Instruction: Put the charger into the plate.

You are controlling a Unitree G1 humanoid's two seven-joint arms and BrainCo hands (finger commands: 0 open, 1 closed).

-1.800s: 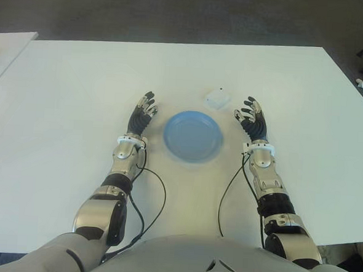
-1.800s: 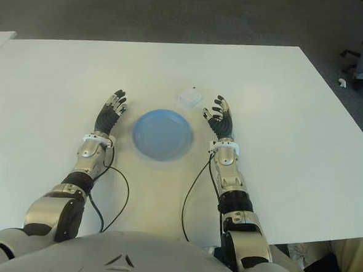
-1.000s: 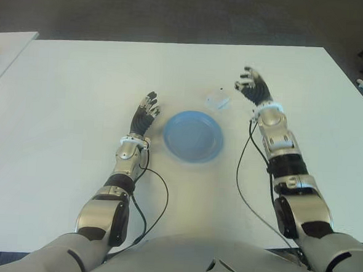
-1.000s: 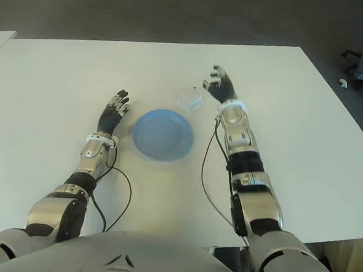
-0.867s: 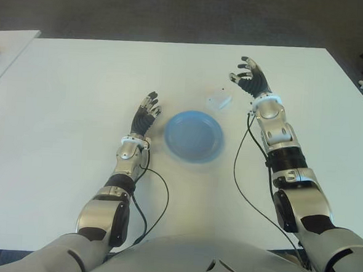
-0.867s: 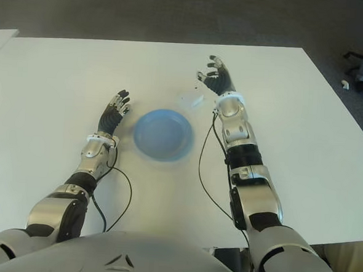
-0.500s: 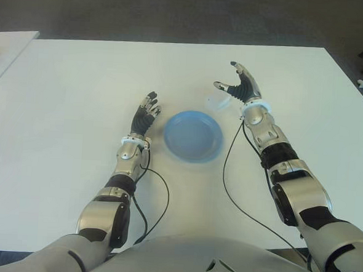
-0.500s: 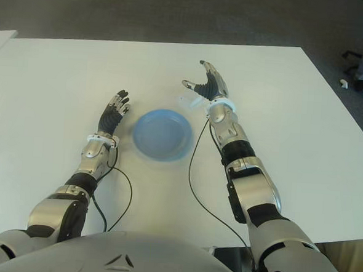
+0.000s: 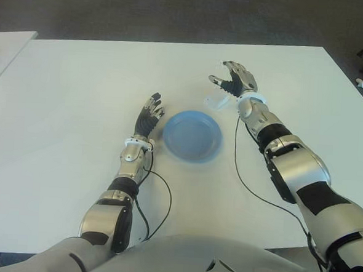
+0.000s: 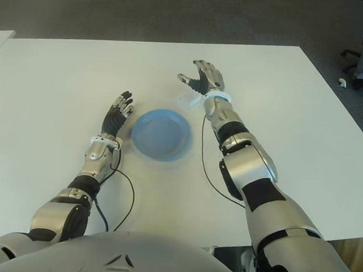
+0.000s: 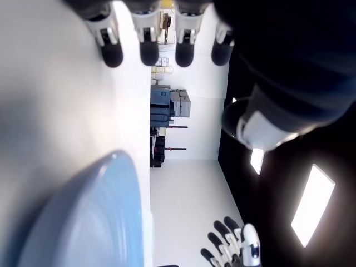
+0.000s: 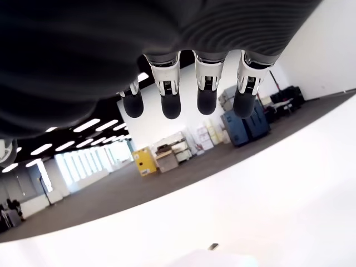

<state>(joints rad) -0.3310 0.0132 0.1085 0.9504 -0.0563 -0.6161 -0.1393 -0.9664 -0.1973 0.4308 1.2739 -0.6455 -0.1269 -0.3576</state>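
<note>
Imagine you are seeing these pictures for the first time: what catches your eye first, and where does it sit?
The blue plate stands out, empty, at the middle of the white table. Just beyond it, toward the robot's right, the right hand hovers with fingers spread over the small white charger, not grasping it. The left hand shows open beside the plate on its left.

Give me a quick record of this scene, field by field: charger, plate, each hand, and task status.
charger: white, on the table, just beyond the plate's far right edge
plate: blue, empty
right hand: open above the charger, holding nothing
left hand: open, left of the plate
status: charger not yet grasped
</note>
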